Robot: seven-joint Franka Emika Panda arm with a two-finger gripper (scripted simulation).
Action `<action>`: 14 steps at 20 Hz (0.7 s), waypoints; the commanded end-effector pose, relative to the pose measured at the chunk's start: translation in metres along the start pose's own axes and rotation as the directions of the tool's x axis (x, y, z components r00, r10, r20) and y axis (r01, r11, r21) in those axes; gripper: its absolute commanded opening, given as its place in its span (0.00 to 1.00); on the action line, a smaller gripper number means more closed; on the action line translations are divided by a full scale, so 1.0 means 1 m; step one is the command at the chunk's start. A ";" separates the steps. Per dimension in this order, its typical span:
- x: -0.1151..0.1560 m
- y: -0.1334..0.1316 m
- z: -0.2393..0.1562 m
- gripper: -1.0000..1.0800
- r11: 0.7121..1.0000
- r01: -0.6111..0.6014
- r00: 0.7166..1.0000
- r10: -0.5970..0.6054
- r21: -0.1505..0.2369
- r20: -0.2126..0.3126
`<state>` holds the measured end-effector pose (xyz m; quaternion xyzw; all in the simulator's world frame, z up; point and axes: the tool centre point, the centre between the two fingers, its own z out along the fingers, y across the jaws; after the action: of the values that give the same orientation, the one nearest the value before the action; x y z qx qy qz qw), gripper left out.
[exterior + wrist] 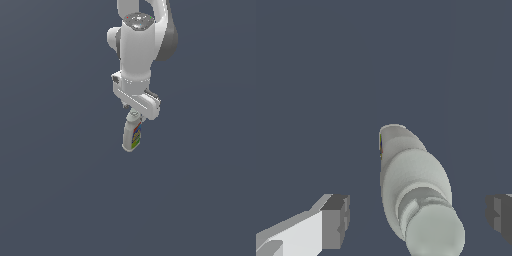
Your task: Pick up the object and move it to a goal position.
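Note:
The object, a small white bottle [132, 136] with a pale cap and a multicoloured label, sits just below the arm's hand in the exterior view. Its cap end points toward the hand. In the wrist view the bottle [413, 185] lies between the two fingers with its cap nearest the camera. My gripper [418, 220] is open: one dark pad [336, 220] and the other pad [500, 217] stand apart from the bottle, with a gap on each side. In the exterior view the gripper [135, 114] is mostly hidden by the hand. I cannot tell whether the bottle stands or lies.
A plain dark grey-blue floor [60, 190] fills both views. The white arm [140, 45] comes in from the top of the exterior view. No goal marker shows.

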<state>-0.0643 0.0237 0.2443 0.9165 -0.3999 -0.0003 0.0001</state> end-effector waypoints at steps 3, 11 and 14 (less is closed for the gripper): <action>0.000 -0.001 0.013 0.96 1.000 -0.001 1.000 0.001 0.000 0.000; 0.001 -0.001 0.014 0.00 1.000 -0.001 1.000 0.001 0.000 0.000; 0.001 -0.001 0.014 0.00 1.000 -0.001 1.000 0.001 0.000 0.000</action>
<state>-0.0627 0.0233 0.2320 0.9162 -0.4008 0.0014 -0.0006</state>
